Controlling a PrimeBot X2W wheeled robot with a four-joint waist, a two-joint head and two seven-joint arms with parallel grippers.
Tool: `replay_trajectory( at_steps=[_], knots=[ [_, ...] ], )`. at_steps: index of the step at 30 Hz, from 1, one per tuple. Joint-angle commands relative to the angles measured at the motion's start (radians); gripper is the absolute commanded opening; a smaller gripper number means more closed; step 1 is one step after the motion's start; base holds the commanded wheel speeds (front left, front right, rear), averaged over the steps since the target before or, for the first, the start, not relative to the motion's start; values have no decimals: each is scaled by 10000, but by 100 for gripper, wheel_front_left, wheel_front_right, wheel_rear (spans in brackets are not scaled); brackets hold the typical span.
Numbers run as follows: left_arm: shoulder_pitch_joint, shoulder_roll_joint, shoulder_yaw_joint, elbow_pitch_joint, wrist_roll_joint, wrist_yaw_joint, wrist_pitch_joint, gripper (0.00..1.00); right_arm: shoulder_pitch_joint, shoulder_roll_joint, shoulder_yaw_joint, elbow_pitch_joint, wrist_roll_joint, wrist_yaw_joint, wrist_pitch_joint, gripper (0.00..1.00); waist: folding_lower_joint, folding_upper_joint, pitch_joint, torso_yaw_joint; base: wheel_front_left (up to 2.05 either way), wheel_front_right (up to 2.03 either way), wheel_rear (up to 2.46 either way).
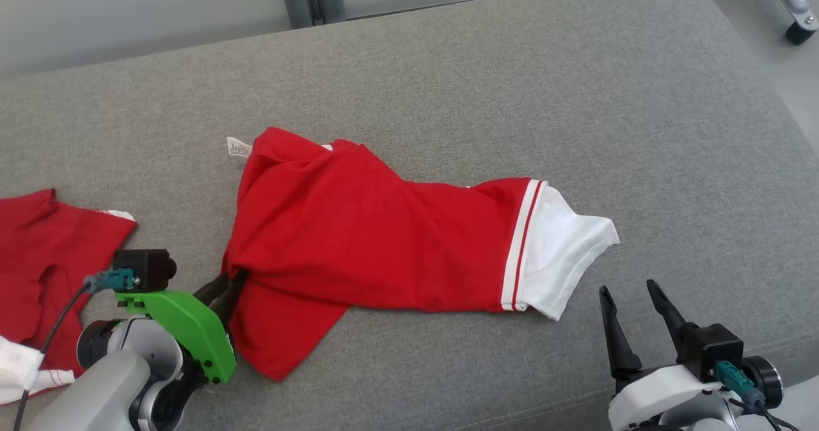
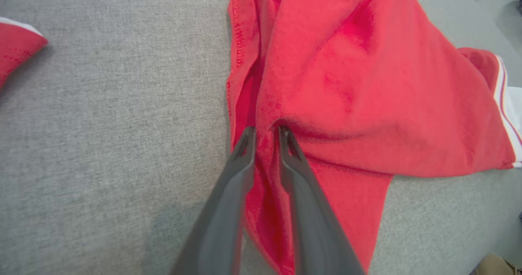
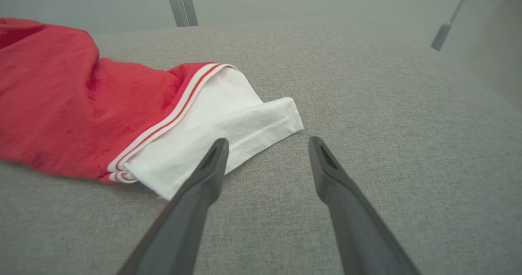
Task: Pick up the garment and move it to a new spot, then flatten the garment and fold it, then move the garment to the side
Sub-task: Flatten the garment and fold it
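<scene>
Grey fabric bench (image 1: 448,66), pale wall (image 1: 128,9) behind; left gripper (image 2: 267,130) pinches fold of red garment (image 1: 358,239) mid-bench; right gripper (image 1: 627,288) agape, empty, near front edge.

One grey surface (image 1: 512,86) carries two red garments, the central garment (image 1: 358,239) and the left-edge garment (image 1: 32,258), plus one white label (image 1: 238,146), alongside two grippers, the left gripper (image 2: 266,132) and the right gripper (image 1: 627,286), each with two fingers (image 3: 204,177).
</scene>
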Motion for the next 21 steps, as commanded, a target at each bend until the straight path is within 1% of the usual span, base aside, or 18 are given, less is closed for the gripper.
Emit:
replay_trajectory(
  at_steps=[1, 4, 6, 8, 10, 12, 14, 17, 18, 20, 21],
  knots=[
    [159, 66, 47, -45, -95, -13, -123, 100, 38, -27, -16, -49, -90, -18, -3, 100, 0, 0, -56, -18, 0, 0, 0],
    [547, 111, 303, -369, 116, 245, -1101, 100, 2, -27, -70, -233, -176, -18, -1, 100, 0, 0, -256, -77, 0, 0, 0],
    [886, 81, 663, -725, 206, 576, -2140, 100, 23, -26, -120, -415, -325, -18, -3, 100, 0, 0, -437, -102, 0, 0, 0],
    [1364, 70, 958, -1136, 421, 943, -2729, 100, 67, -26, -168, -603, -496, -18, -3, 100, 0, 0, -639, -99, 0, 0, 0],
    [1846, 43, 1407, -1685, 782, 1398, -2980, 100, 96, -98, -207, -821, -650, -18, -3, 100, 0, 0, -826, -71, 0, 0, 0],
    [2433, -117, 2123, -2283, 1188, 1868, -3051, 100, 79, -212, -220, -1041, -718, -18, -3, 100, 0, 0, -982, -29, 0, 0, 0],
    [3191, -390, 2897, -2970, 1968, 2141, -3040, 100, 66, -316, -251, -1260, -727, -18, -3, 100, 0, 0, -1131, 29, 0, 0, 0],
    [4410, -871, 4073, -3648, 3077, 2361, -3037, 100, 129, -465, -376, -1512, -715, -18, -3, 100, 0, 0, -1331, 131, 0, 0, 0],
    [4739, -1066, 4434, -3807, 3447, 2339, -3038, 100, 161, -475, -418, -1565, -693, -18, -3, 100, 0, 0, -1372, 169, 0, 0, 0],
    [5408, -1519, 5080, -4006, 4075, 2173, -3038, 100, 220, -494, -501, -1605, -674, -18, -3, 100, 0, 0, -1428, 263, 0, 0, 0],
    [5728, -1651, 5359, -4037, 4404, 2074, -3035, 100, 238, -508, -508, -1591, -684, -18, -3, 100, 0, 0, -1448, 297, 0, 0, 0]
  ],
)
